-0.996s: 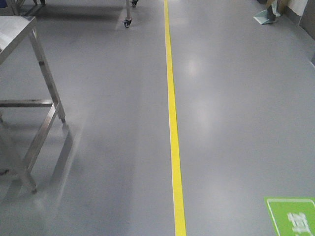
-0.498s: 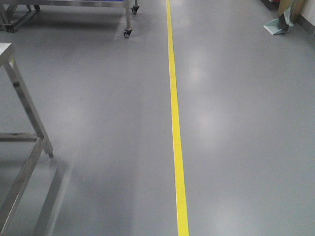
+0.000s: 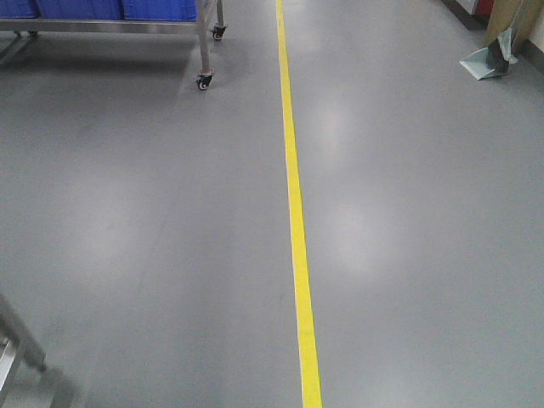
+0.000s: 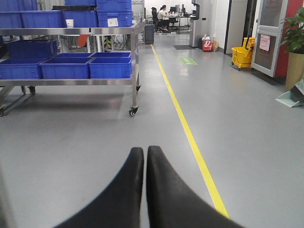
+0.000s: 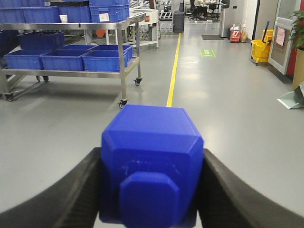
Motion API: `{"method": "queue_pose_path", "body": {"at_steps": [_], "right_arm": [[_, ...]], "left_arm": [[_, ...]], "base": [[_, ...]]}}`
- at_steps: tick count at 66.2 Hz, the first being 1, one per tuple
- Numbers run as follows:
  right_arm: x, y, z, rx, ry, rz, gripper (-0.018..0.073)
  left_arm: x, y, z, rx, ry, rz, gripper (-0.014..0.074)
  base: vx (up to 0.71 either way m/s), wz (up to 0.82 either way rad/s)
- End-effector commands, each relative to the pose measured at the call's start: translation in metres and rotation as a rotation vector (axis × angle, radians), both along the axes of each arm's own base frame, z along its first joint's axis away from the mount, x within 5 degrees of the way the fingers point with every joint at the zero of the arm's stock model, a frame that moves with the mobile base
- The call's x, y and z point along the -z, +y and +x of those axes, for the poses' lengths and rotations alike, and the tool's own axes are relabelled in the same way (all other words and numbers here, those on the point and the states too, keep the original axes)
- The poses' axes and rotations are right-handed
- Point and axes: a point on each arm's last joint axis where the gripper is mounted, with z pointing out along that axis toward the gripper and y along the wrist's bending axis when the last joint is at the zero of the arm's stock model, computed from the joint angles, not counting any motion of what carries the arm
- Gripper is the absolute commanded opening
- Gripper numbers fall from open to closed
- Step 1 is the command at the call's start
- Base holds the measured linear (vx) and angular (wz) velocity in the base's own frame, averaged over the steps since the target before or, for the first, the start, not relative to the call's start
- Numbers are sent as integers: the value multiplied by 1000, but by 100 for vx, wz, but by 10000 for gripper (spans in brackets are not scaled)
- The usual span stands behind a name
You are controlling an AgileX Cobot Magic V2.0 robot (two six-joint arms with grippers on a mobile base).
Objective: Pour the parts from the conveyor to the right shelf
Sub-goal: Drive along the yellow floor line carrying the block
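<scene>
A blue part [image 5: 152,142] is clamped between the two black fingers [image 5: 71,190] of the right gripper [image 5: 151,153]. It is squeezed from both sides, and its short stud is turned back toward the camera. Ahead of this gripper and to its left, a steel shelf [image 5: 124,57] on wheels is seen. Blue bins [image 5: 102,61] are set side by side on its lower level, and more bins are stacked on its top. A yellow line [image 5: 173,71] is painted on the grey floor [image 5: 228,109] straight ahead of the gripper, just right of the shelf.

The fingers of the left gripper [image 4: 145,151] are pressed together, tip to tip. The shelf [image 4: 134,61] is seen ahead of it and to its left, with bins [image 4: 110,67] on the lower level. The line [image 4: 190,133] is laid past this gripper on its right. Far ahead and to the right, a yellow bucket [image 4: 242,54] and a green plant [image 4: 295,28] are seen.

In the front view, the line [image 3: 293,212] is seen down the middle of the floor [image 3: 408,255]. A corner of the shelf [image 3: 206,38] and some wheels [image 3: 204,82] are seen at the top left, with bins [image 3: 153,8] on it.
</scene>
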Motion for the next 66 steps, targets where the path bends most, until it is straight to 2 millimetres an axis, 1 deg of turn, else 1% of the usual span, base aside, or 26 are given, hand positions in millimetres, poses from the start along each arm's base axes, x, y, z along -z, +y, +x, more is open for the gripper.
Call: {"method": "queue_pose_path", "body": {"at_steps": [1, 66], "right_arm": [[-15, 1, -1, -13, -95, -7, -4], [-15, 1, -1, -13, -95, -8, -4]], "left_arm": [[-12, 0, 1, 7, -77, -15, -6], [-12, 0, 1, 7, -77, -15, -6]], "base": [[77, -6], [76, 1]]}}
